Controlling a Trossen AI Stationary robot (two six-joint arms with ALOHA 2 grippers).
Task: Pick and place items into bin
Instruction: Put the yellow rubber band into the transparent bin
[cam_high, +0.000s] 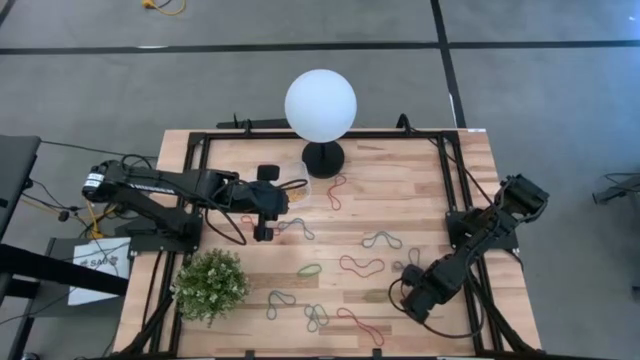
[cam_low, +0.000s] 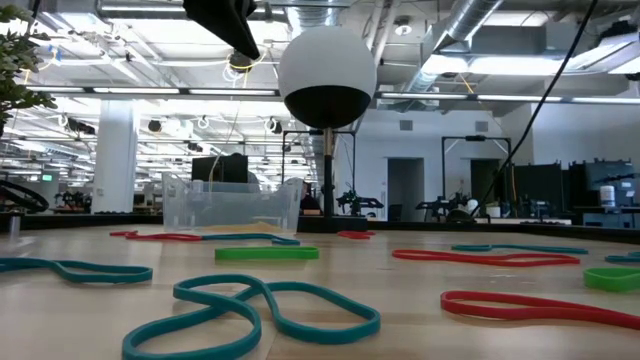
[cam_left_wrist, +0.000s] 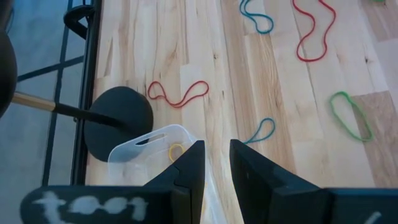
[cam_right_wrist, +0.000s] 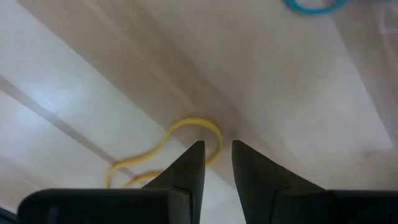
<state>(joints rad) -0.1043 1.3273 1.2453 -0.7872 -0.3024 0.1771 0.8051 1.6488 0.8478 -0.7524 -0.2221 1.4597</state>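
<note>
Rubber bands in red (cam_high: 362, 265), green (cam_high: 309, 270) and grey-blue (cam_high: 382, 240) lie flat across the wooden table. The clear bin (cam_left_wrist: 143, 144) stands beside the lamp's black base (cam_left_wrist: 118, 121), with a yellow band (cam_left_wrist: 177, 150) inside it. My left gripper (cam_left_wrist: 216, 155) hangs above the bin's edge, open by a narrow gap and holding nothing. In the low view it shows high over the bin (cam_low: 230, 205). My right gripper (cam_right_wrist: 217, 152) is low over the table's right near part (cam_high: 413, 298), open narrowly. Its tips stand at the loop end of a yellow band (cam_right_wrist: 186, 134) lying on the wood. My right gripper points down at the table, with the yellow band's rounded end (cam_right_wrist: 214, 134) right at its fingertips. The band lies flat on the wood and passes behind one fingertip (cam_right_wrist: 194, 155). I cannot tell whether the fingers touch it.
The white globe lamp (cam_high: 320, 105) stands at the far middle, close to the bin. A green leafy plant (cam_high: 212, 285) sits at the near left. A black frame (cam_high: 200, 150) runs along the table's edges. Bare wood shows between the scattered bands.
</note>
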